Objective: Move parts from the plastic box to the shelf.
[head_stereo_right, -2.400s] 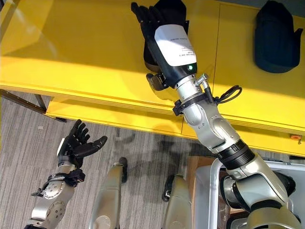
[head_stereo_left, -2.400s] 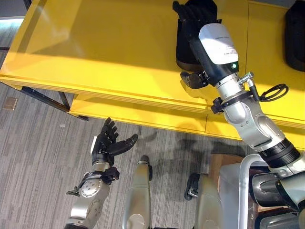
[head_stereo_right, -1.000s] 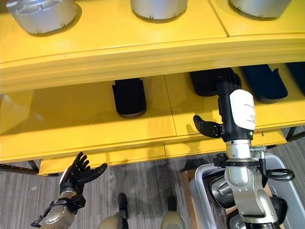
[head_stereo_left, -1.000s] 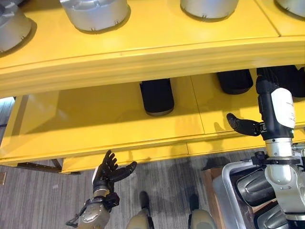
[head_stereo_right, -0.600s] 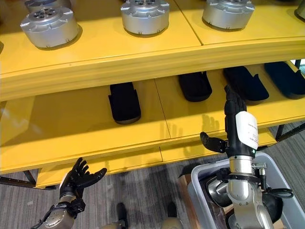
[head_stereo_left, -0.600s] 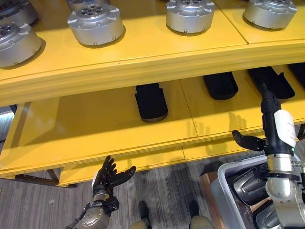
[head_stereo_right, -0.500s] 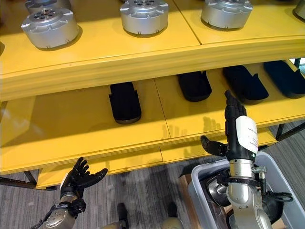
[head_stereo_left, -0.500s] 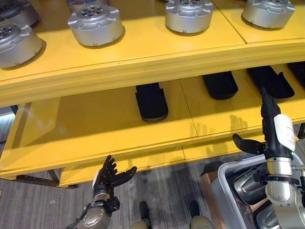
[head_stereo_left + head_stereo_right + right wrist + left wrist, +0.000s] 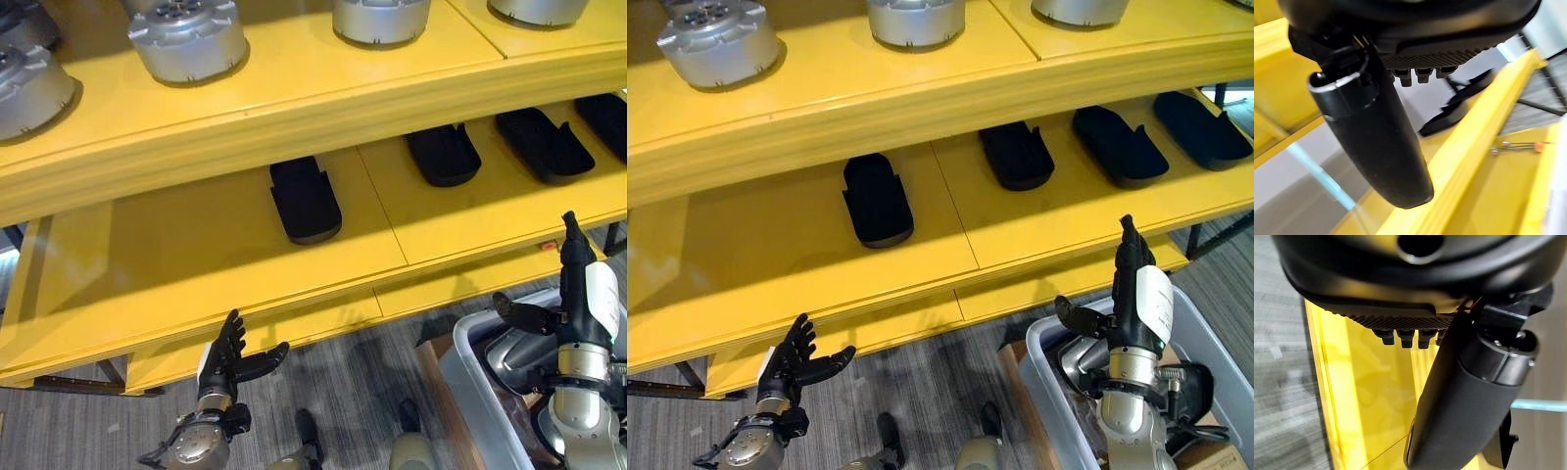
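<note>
Grey plastic box (image 9: 1213, 345) sits nearest, low at the robot's right, with rounded silver and dark parts (image 9: 505, 352) lying inside it. The right hand (image 9: 1130, 266) rises over the box's near wall, fingers straight and pointing up toward the yellow shelf (image 9: 196, 255), thumb (image 9: 1068, 316) spread out toward the robot's left; it holds nothing. Its fingertips stand just short of the shelf's front lip. In the right wrist view the thumb (image 9: 1371, 132) stands clear of the fingers, with the yellow edge and dark parts (image 9: 1459, 105) beyond it.

Low at the left, the left hand (image 9: 221, 358) hangs over the grey floor (image 9: 88, 431), fingers fanned upward and thumb out to the side, empty as well. Its fingertips lie at the front lip of the shelf's middle board. The left wrist view shows its thumb (image 9: 1464, 396) apart from the fingers, yellow board past them.

Beyond both sets of fingertips, on the shelf's middle board, four black shoe-shaped parts lie in a row: one (image 9: 305, 200) past the left hand's fingers, and three more (image 9: 1016, 154) (image 9: 1120, 145) (image 9: 1201, 129) running out past the right hand's fingers. Farthest back, on the top board, round silver motor-like parts (image 9: 188, 39) (image 9: 717, 41) stand in a line.
</note>
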### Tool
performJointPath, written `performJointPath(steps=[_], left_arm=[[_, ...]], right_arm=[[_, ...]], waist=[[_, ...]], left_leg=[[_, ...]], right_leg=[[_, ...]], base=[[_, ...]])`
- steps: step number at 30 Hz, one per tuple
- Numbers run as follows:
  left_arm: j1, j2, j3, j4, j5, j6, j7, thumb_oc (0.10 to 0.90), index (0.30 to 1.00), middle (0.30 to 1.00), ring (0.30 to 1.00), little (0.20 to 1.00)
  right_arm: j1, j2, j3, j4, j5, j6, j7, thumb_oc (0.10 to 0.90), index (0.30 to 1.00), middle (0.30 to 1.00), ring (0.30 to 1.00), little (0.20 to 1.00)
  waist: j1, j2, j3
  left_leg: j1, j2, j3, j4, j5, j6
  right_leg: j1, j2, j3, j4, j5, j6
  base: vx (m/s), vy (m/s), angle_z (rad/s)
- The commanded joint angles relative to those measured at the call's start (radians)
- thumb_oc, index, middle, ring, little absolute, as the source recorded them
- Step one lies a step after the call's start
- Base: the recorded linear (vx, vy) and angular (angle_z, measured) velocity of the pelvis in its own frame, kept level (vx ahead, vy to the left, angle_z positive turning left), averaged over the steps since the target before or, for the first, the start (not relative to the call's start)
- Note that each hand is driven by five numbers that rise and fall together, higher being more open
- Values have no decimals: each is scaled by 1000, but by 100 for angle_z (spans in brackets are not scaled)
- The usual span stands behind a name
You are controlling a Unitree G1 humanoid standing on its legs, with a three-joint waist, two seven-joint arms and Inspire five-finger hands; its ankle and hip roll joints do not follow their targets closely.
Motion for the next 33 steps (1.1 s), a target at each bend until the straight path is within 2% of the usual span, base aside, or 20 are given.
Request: performJointPath(steps=[1,2,4,7,9,10,11,13,14,17,20,28,29,32,33], left_arm=[[-247,28,44,-107,35,-105,-57,900,1000,1000,1000,1000],[-241,27,55,-114,34,-102,-57,900,1000,1000,1000,1000],[-212,21,84,-133,26,-96,-51,900,1000,1000,1000,1000],[-183,16,119,-136,13,-91,-43,900,1000,1000,1000,1000],[-166,12,132,-141,13,-89,-43,900,1000,1000,1000,1000],[-142,1,154,-143,11,-88,-44,900,1000,1000,1000,1000],[-135,-7,162,-142,11,-87,-42,900,1000,1000,1000,1000],[-126,-11,169,-139,15,-84,-47,900,1000,1000,1000,1000],[-112,-22,170,-139,15,-84,-58,900,1000,1000,1000,1000],[-101,-26,174,-143,22,-83,-63,900,1000,1000,1000,1000],[-101,-33,166,-151,39,-83,-75,900,1000,1000,1000,1000],[-101,-48,154,-147,37,-84,-86,900,1000,1000,1000,1000],[-98,-51,149,-144,36,-83,-89,900,1000,1000,1000,1000],[-97,-52,145,-141,35,-83,-97,900,1000,1000,1000,1000],[-101,-55,138,-137,36,-80,-99,900,1000,1000,1000,1000]], right_arm=[[-110,-51,-28,-21,27,-78,-75,900,1000,1000,1000,1000],[-113,-56,-25,-20,19,-76,-75,900,1000,1000,1000,1000],[-142,-50,-16,1,16,-70,-88,900,1000,1000,1000,1000],[-170,-53,-4,6,2,-65,-98,900,1000,1000,1000,1000],[-172,-54,-4,5,-4,-60,-98,900,1000,1000,1000,1000],[-178,-52,0,2,-4,-59,-97,900,1000,1000,1000,1000],[-176,-49,-1,1,-2,-58,-93,900,1000,1000,1000,1000],[-169,-49,-6,-1,-5,-55,-87,900,1000,1000,1000,1000],[-138,-46,-23,-13,-7,-58,-76,900,1000,1000,1000,1000],[-108,-37,-43,-31,-4,-64,-73,900,1000,1000,1000,1000],[-68,-29,-63,-43,1,-72,-67,900,1000,1000,1000,1000],[-33,-28,-89,-61,9,-84,-75,900,1000,1000,1000,1000],[-30,-31,-87,-64,10,-90,-77,900,1000,1000,1000,1000],[-22,-37,-86,-68,6,-92,-76,900,1000,1000,1000,1000],[-18,-43,-87,-73,1,-97,-77,900,1000,1000,1000,1000]], waist=[[-47,13,6],[-35,10,6],[-3,-6,-13],[36,-31,-41],[48,-40,-49],[65,-49,-61],[70,-51,-62],[66,-53,-67],[54,-53,-74],[40,-46,-76],[12,-38,-81],[-19,-20,-78],[-24,-13,-74],[-28,-5,-69],[-34,-2,-64]], left_leg=[[98,41,19,-7,-137,-7],[106,39,38,-7,-148,-3],[117,40,107,-7,-158,3],[119,37,167,-2,-162,10],[123,35,190,0,-163,11],[122,45,238,11,-163,5],[119,52,252,19,-161,1],[116,61,265,26,-155,-5],[116,78,275,28,-142,-16],[123,97,290,29,-132,-25],[131,133,318,38,-106,-53],[136,194,333,58,-53,-103],[135,213,332,65,-33,-118],[133,234,329,74,-14,-135],[132,256,324,85,4,-150]], right_leg=[[-9,31,-92,248,-119,2],[5,25,-125,296,-157,-11],[90,8,-207,284,-175,-24],[164,-6,-266,205,-146,-12],[190,-7,-275,163,-129,-3],[218,-13,-303,62,-111,8],[226,-12,-315,36,-113,11],[238,1,-296,-2,-115,10],[241,39,-256,-37,-143,-1],[252,53,-252,-68,-152,-8],[267,85,-223,-103,-176,-22],[288,138,-197,-121,-207,-61],[290,155,-193,-121,-216,-75],[294,175,-186,-120,-228,-91],[297,194,-181,-118,-238,-104]], base=[[3,252,-61],[12,182,-93],[-63,59,-118],[-22,-13,-84],[-14,-40,-95],[-44,-92,-119],[-40,-80,-98],[-21,-104,-159],[-9,-166,-177],[-6,-109,-56],[-35,-152,-45],[-33,-137,-14],[-44,-160,-2],[-50,-184,-8],[-33,-148,-10]])
